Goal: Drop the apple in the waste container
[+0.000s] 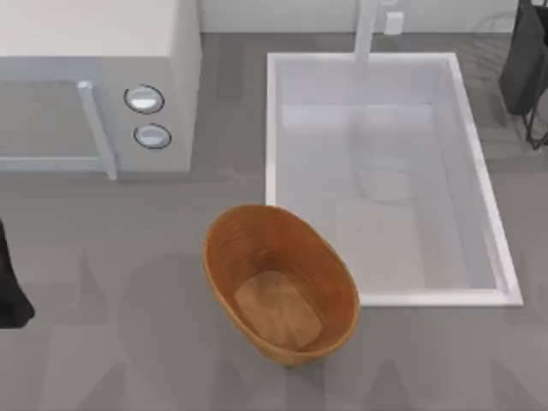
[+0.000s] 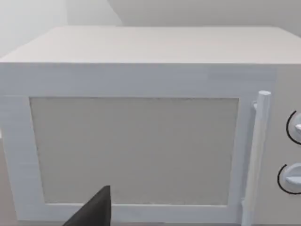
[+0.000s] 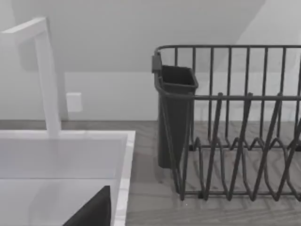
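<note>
The apple is out of view. The waste container (image 1: 281, 282), a large oval brown basket with ribbed walls and a lighter flat bottom, stands in the middle of the table with nothing in it. My left arm (image 1: 10, 287) is parked at the table's left edge, well left of the basket. A dark part of the left gripper (image 2: 93, 211) shows in the left wrist view, facing the microwave door. In the right wrist view a dark part of the right gripper (image 3: 93, 209) sits by the sink's corner.
A white microwave (image 1: 94, 86) with a handle and two knobs stands at the back left. A white sink basin (image 1: 385, 180) with a faucet (image 3: 44, 70) lies just right of the basket. A dark wire dish rack (image 3: 235, 122) with a cup stands at the far right.
</note>
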